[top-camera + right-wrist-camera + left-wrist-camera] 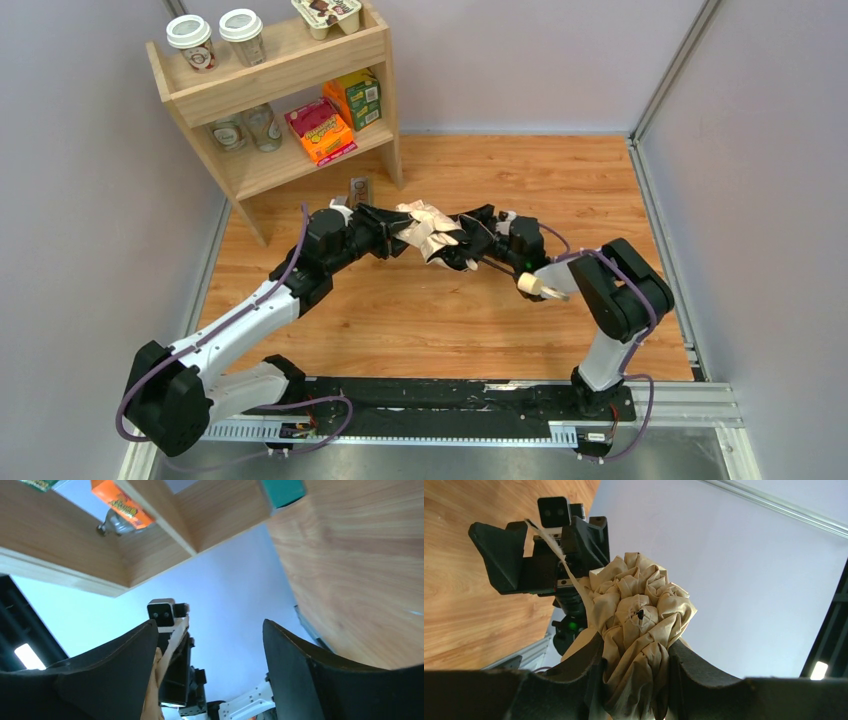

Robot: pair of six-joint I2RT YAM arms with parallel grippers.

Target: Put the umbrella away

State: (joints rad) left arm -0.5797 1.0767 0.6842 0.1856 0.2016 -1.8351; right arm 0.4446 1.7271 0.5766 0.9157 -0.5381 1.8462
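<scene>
Left fingers [574, 677] filled the foot of the left wrist view, clamped on the bunched beige canopy of the umbrella [640, 605]. A rosette of folds with a small black tip at its centre faced that camera. From above, the left gripper [392, 232] held the umbrella over the table [420, 330], near its middle and in front of the shelf [290, 165]. The long axis ran left to right, slanting toward the near edge. The canopy end sat in the left jaws, and the wooden handle [531, 284] pointed right and nearward, close to the right arm. The right gripper [210, 627] sat at the canopy's other end. Its jaws stood wide, with the left gripper and wall showing between them and a sliver of beige against one finger. A thin strap [558, 551] lay across its housing.
</scene>
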